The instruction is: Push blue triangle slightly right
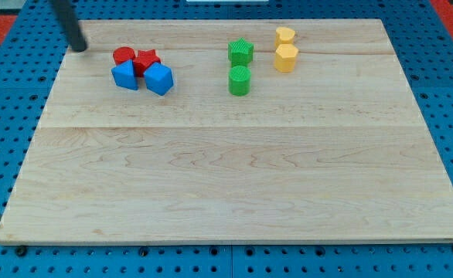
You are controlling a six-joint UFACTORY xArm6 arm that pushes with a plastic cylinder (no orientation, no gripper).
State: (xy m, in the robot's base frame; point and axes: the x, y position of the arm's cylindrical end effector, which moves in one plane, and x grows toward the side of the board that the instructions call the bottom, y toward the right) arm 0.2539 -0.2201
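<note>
At the board's (234,185) ten o'clock, the blue triangle (124,76) is seen, a glossy wedge touching a red cylinder (123,55) and red star (146,61). My tip (80,48) is set at the triangle's ten o'clock, apart, grasping nothing; no containers are shown.

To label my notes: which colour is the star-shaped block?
Red. The star-shaped block shows best in the camera view, the only one.

My straight dark rod enters from the view's top edge and leans down toward five o'clock. My tip (80,49) rests low at the rod's end, at about ten o'clock in the view, touching no block.
</note>
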